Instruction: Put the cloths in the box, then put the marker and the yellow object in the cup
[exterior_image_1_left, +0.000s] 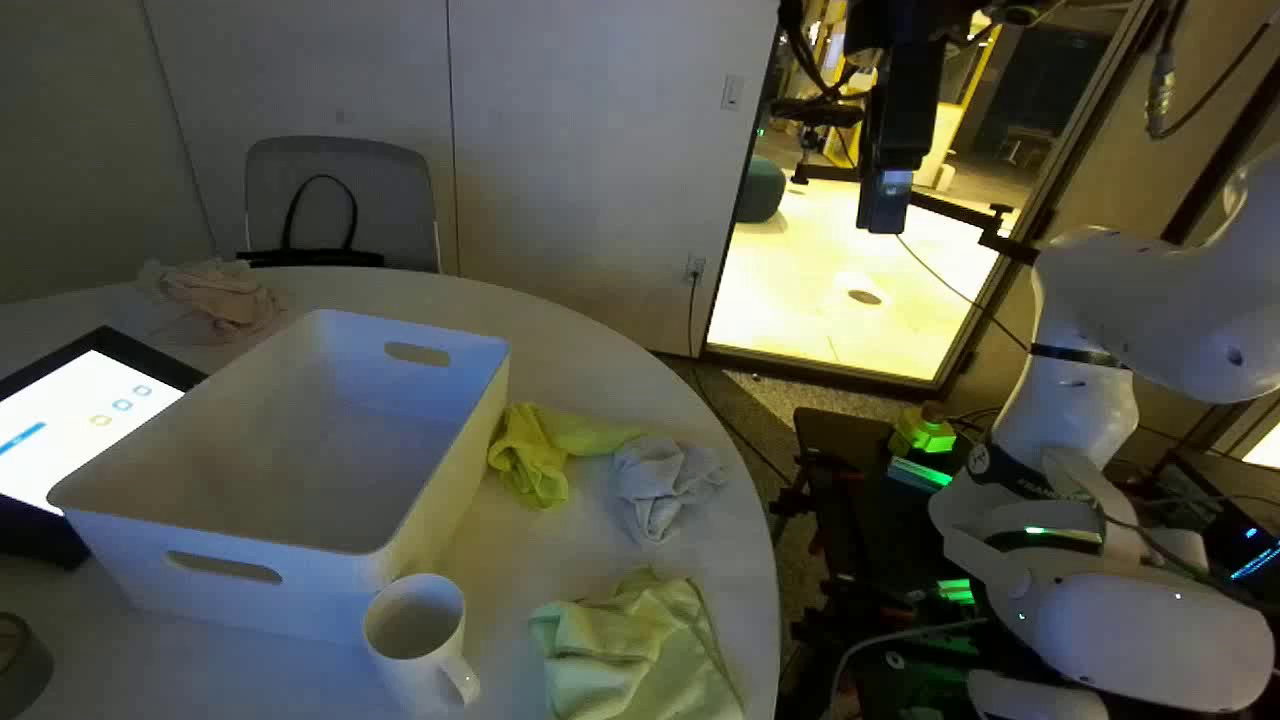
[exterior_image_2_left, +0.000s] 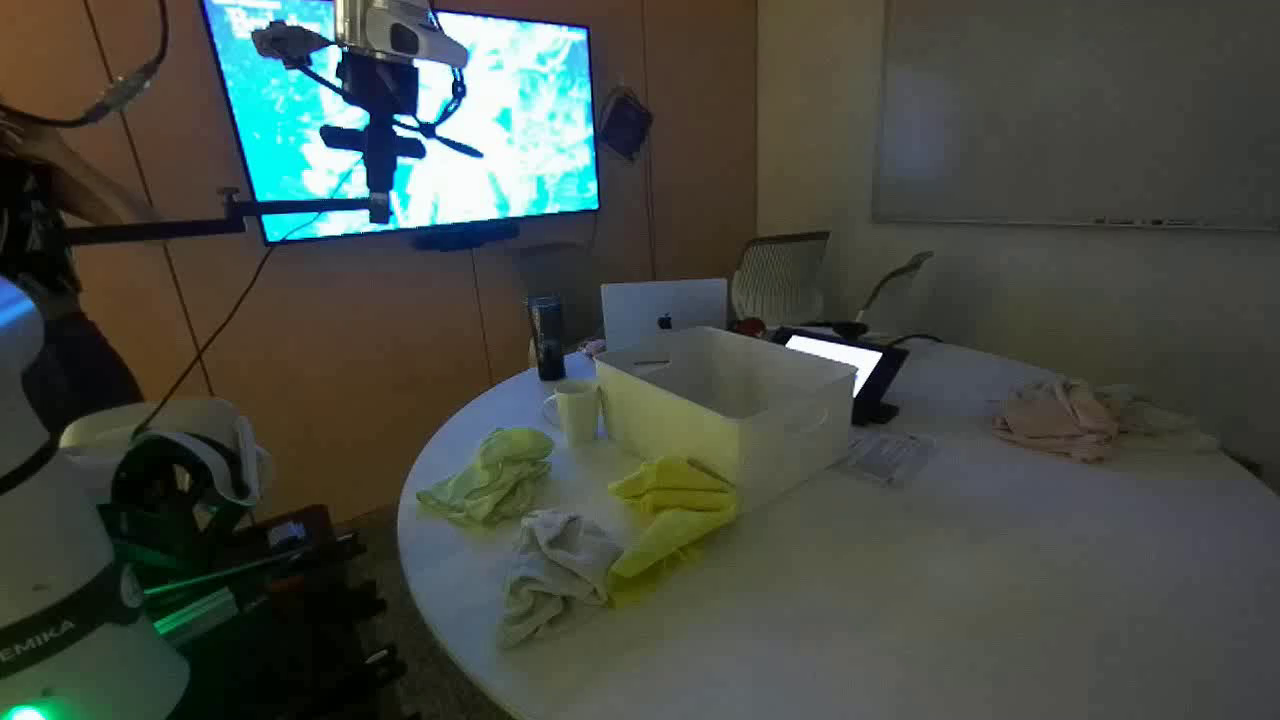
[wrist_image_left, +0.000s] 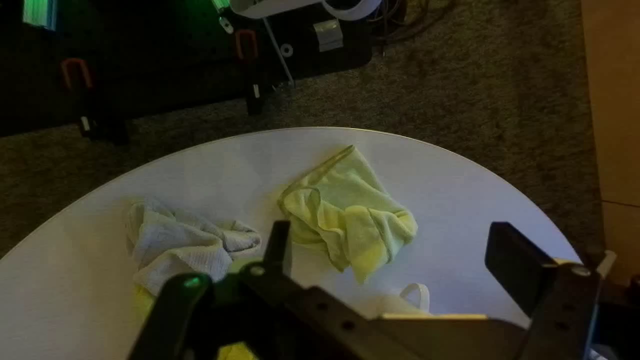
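Observation:
A yellow cloth (exterior_image_1_left: 535, 455) lies against the white box (exterior_image_1_left: 300, 605). A grey cloth (exterior_image_1_left: 660, 485) lies beside it, and a pale green cloth (exterior_image_1_left: 630, 650) lies near the table edge. All three cloths also show in an exterior view: yellow (exterior_image_2_left: 680, 510), grey (exterior_image_2_left: 555, 570) and green (exterior_image_2_left: 490, 480). The box's visible inside holds nothing. A white cup (exterior_image_1_left: 415, 635) stands upright beside the box; its handle shows in the wrist view (wrist_image_left: 423, 297). My gripper (wrist_image_left: 392, 237) is open and empty, high above the table, with the green cloth (wrist_image_left: 350, 215) below. No marker or separate yellow object is visible.
A pinkish cloth pile (exterior_image_2_left: 1060, 420) lies on the far part of the round table (exterior_image_2_left: 950, 600). A lit tablet (exterior_image_1_left: 80, 430) stands against the box's side. A laptop (exterior_image_2_left: 660, 305) and a dark can (exterior_image_2_left: 547, 340) stand behind the box and cup. A clear packet (exterior_image_2_left: 885, 455) lies beside the box.

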